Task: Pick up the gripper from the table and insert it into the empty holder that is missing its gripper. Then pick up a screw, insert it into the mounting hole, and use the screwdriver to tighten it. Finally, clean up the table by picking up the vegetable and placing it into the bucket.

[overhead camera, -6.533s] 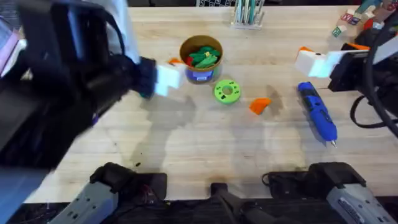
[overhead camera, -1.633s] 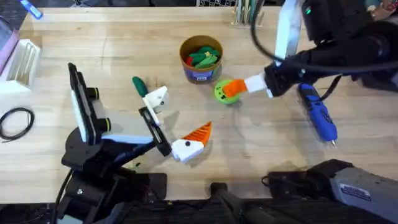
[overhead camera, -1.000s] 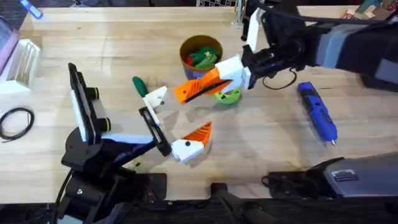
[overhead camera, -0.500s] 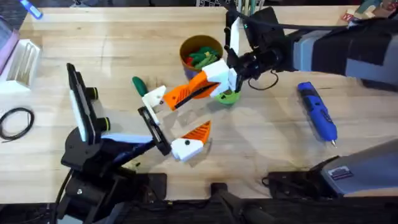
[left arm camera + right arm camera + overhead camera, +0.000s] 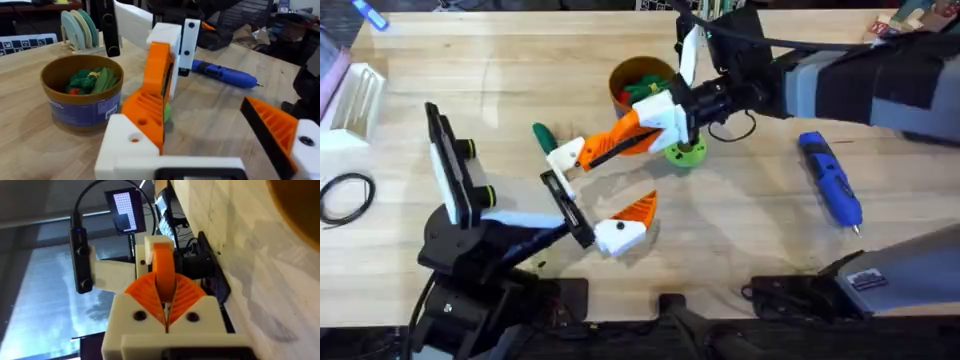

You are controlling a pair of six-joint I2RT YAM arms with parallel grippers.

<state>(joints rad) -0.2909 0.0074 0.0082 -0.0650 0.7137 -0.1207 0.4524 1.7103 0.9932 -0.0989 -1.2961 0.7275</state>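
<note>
the right gripper [image 5: 655, 122] pinches the gripper [image 5: 610, 145] between its pads, the wedge's far end touching the holder [image 5: 567, 155] on the left gripper [image 5: 590, 195], whose fingers stand spread. the bucket [image 5: 642, 78] sits just behind the right gripper, the screwdriver [image 5: 831, 182] well apart.
</note>
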